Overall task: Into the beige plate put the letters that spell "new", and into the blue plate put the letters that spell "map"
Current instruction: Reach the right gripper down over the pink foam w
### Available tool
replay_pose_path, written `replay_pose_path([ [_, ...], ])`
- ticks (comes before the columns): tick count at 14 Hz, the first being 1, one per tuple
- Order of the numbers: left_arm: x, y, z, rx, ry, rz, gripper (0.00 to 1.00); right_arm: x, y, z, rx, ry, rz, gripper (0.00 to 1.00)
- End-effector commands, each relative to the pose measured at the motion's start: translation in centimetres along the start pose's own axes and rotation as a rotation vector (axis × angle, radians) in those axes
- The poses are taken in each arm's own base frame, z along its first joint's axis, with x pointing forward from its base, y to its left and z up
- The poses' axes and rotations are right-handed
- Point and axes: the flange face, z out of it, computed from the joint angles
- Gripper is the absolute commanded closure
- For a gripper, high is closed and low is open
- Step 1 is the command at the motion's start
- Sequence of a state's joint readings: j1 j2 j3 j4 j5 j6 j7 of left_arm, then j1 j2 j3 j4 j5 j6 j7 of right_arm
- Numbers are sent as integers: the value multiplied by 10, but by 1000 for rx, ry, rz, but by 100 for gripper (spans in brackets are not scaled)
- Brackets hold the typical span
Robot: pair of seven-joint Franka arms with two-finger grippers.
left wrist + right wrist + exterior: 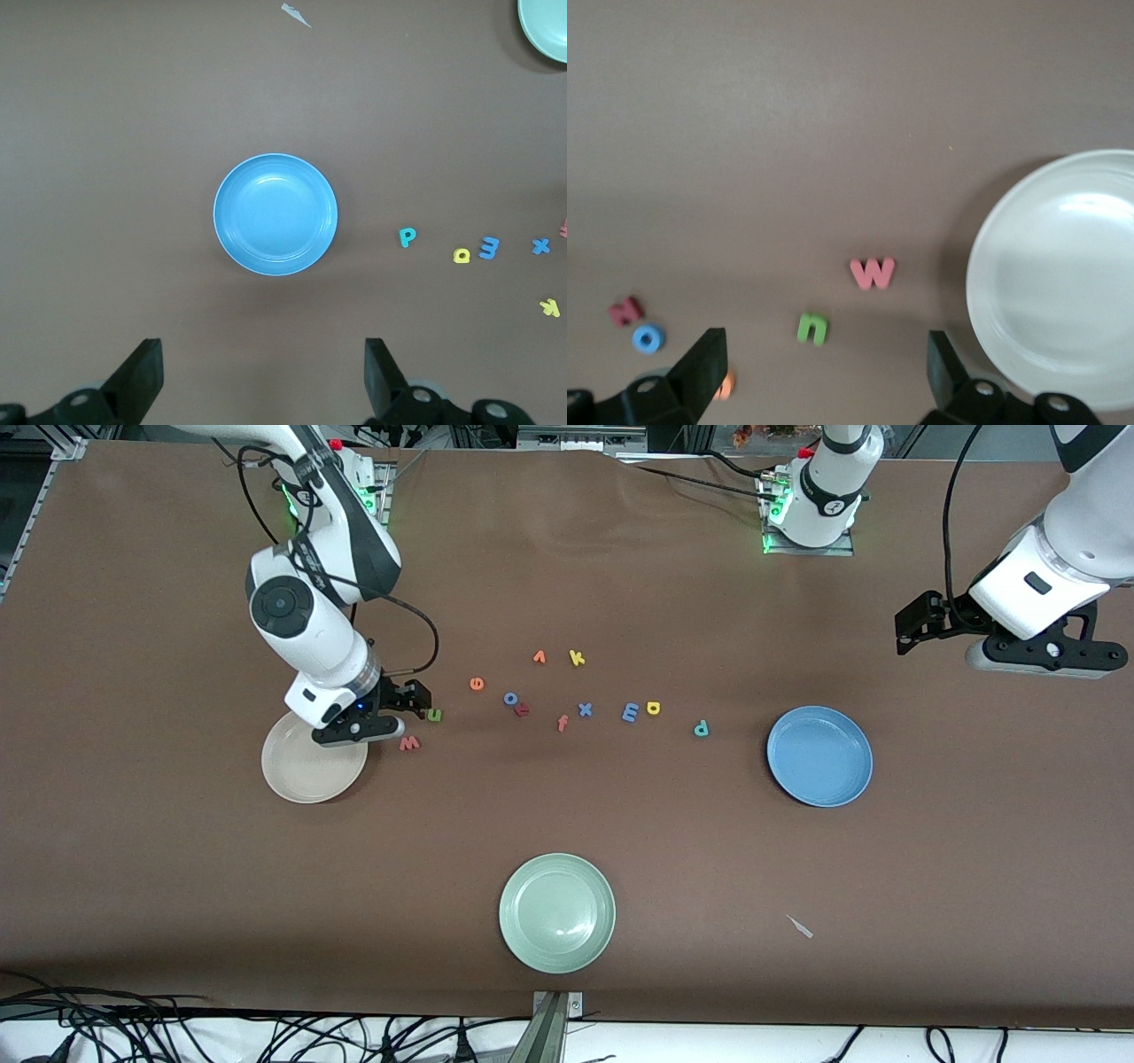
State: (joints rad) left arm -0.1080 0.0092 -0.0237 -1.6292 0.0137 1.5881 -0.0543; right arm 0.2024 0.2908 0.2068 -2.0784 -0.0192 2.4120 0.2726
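Observation:
My right gripper (pixel 418 698) hangs open over the table between the beige plate (pixel 301 779) and the lime-green n (pixel 434 714). In the right wrist view the n (pixel 812 328) lies just ahead of the open right gripper (pixel 824 372). The salmon w (pixel 873 273) is beside it, and the orange e (pixel 726 385) peeks out by one finger. Blue m (pixel 630 712), yellow a (pixel 654 708) and teal p (pixel 701 728) lie in a row toward the blue plate (pixel 819 755). My left gripper (pixel 912 624) waits open and empty, high at its own end of the table.
Other letters lie among them: blue o (pixel 511 698), a dark red letter (pixel 523 709), orange f (pixel 562 724), blue x (pixel 585 709), orange v (pixel 539 657), yellow k (pixel 577 658). A pale green plate (pixel 556 912) sits nearest the front camera, with a small scrap (pixel 800 926) beside it.

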Motion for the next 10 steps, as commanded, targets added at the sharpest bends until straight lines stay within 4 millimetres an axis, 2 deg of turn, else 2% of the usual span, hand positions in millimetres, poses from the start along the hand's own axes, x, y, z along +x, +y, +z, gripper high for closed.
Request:
replay_pose_path([
  [1, 2, 0, -5, -23, -6, 13, 0, 4, -1, 43, 10, 19, 7, 0],
  [3, 1, 0, -5, -24, -7, 14, 0, 2, 0, 72, 7, 27, -16, 0],
  [5, 0, 5, -3, -23, -23, 24, 0, 0, 7, 88, -1, 25, -17, 0],
  [10, -3, 8, -2, -22, -43, 29, 0, 3, 11, 95, -68, 29, -58, 0],
])
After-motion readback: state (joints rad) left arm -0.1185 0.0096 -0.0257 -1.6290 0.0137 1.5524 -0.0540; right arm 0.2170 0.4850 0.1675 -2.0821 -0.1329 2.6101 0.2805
